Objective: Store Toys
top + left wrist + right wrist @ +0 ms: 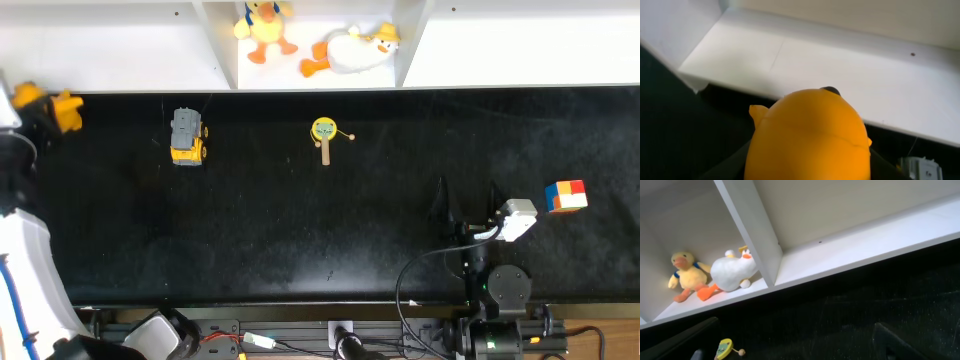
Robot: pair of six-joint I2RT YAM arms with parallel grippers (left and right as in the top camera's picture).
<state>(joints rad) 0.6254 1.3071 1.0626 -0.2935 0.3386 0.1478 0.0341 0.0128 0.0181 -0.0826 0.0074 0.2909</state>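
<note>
Left gripper (38,114) is clamping an orange-yellow toy (807,137), with dark fingers hugging either flank of the rounded body. It is holding the toy just short of the white shelf (840,65), whose front lip is lying straight ahead of it. The toy is looking smooth and bulbous, with a faint seam running across it, and I cannot tell whether it is plush or moulded. Either way it is probably weighing very little and giving somewhat under pressure. A grip across the widest part, as here, is risking a squeeze-out if the skin is slick, so a moderate clamp low on the body is seeming the safer hold. Right gripper (466,205) is hanging over the dark table (300,230) with its fingers spread wide and nothing between them. A colour cube (566,196) is lying near its outer side, hard-edged and rigid, and it is inviting a pinch across two flat faces. Ahead of that gripper and toward its inner side, a small rattle (325,133) and a toy truck (187,135) are waiting on the table. Beyond them a yellow duck plush (684,275) and a white plush bird (732,272) are already sitting together in one shelf compartment, with a small gap between them.
</note>
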